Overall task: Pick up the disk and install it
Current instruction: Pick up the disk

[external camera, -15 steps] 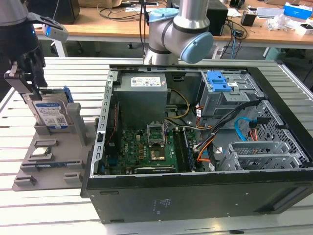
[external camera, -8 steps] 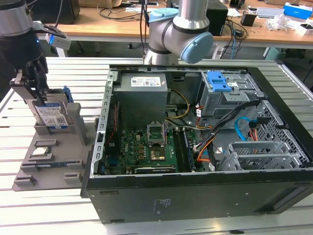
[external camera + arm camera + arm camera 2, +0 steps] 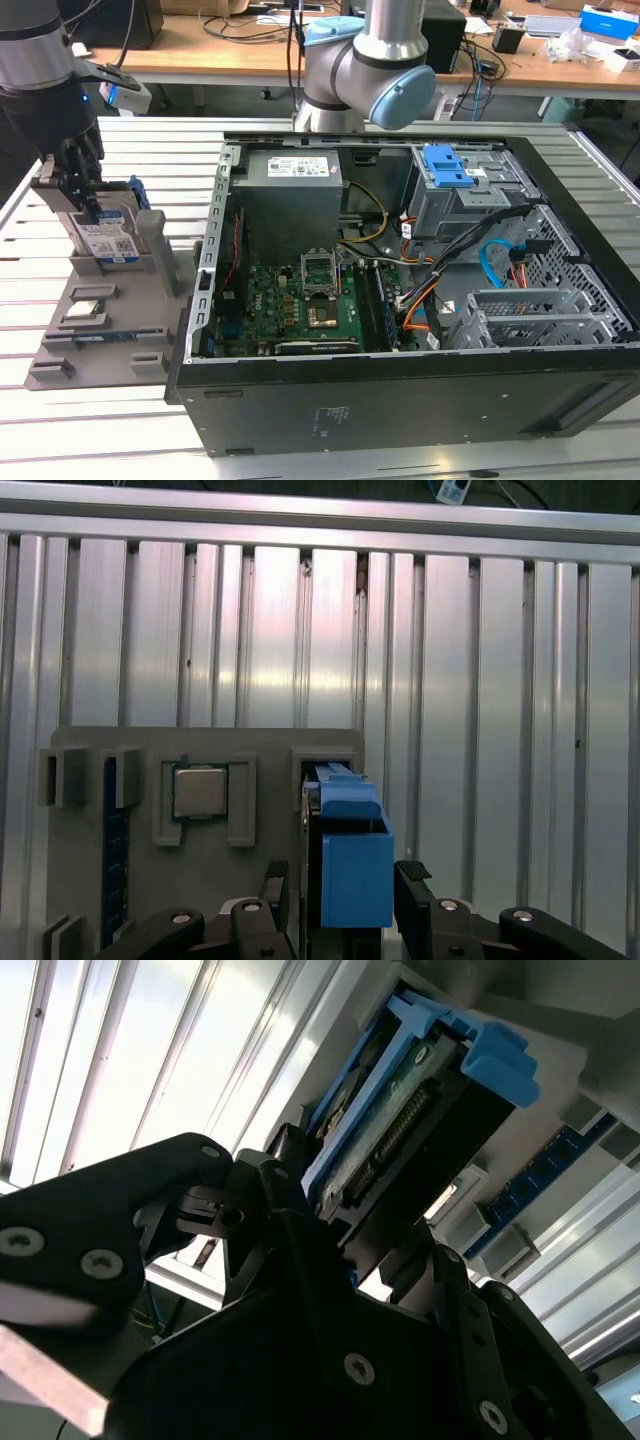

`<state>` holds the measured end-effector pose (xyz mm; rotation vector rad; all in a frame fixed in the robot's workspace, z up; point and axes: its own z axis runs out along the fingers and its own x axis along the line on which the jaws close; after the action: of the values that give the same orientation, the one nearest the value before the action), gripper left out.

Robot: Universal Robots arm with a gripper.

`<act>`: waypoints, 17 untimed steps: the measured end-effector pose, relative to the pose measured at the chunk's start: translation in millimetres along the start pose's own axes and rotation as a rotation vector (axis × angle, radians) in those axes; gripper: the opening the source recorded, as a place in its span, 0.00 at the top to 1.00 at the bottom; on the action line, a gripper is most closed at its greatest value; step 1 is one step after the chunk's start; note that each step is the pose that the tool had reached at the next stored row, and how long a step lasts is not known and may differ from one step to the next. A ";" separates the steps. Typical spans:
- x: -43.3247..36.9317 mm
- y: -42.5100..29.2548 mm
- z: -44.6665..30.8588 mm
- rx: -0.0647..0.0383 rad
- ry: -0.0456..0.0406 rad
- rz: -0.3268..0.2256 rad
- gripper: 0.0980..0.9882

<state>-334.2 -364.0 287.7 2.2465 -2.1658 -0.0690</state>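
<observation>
Well, my gripper (image 3: 88, 203) is down around the disk (image 3: 112, 240), which stands upright at the gray tray's (image 3: 100, 355) far edge for easy grabbing; squeezing or not, I cannot tell.

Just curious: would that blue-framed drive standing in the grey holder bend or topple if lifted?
Probably stiff and heavy for its size: the disk has a metal body. Standing on edge in the gray holder, it could tip once freed.

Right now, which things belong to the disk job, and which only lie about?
Job: disk, gripper at it, open case.
Lying about: chip, memory stick, both in the grey holder.
</observation>
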 end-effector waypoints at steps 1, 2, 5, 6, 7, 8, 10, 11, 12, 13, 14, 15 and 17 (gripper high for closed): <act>0.0 0.0 0.0 0.000 0.0002 0.000 0.50; 0.0 0.0 0.1 0.000 0.0002 0.000 0.50; 0.0 0.0 0.1 0.000 0.0006 0.000 0.59; -0.1 0.0 0.2 0.000 0.0006 0.000 0.67; 0.0 0.0 0.1 0.000 0.0009 0.000 0.70; 0.0 0.0 0.1 0.000 0.0010 0.000 0.70; 0.0 0.0 0.1 0.000 0.0013 0.000 0.70; 0.0 0.0 0.1 0.000 0.0015 0.000 0.70; 0.0 0.0 0.1 0.000 0.0016 0.000 0.70; 0.0 0.0 0.1 0.000 0.0016 0.000 0.70; 0.0 0.0 0.1 0.000 0.0017 0.000 0.70; 0.0 0.0 0.1 0.000 0.0018 0.000 0.70; 0.0 0.0 0.1 0.000 0.0021 0.000 0.70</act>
<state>-334.2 -363.9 287.5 2.2454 -2.1651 -0.0665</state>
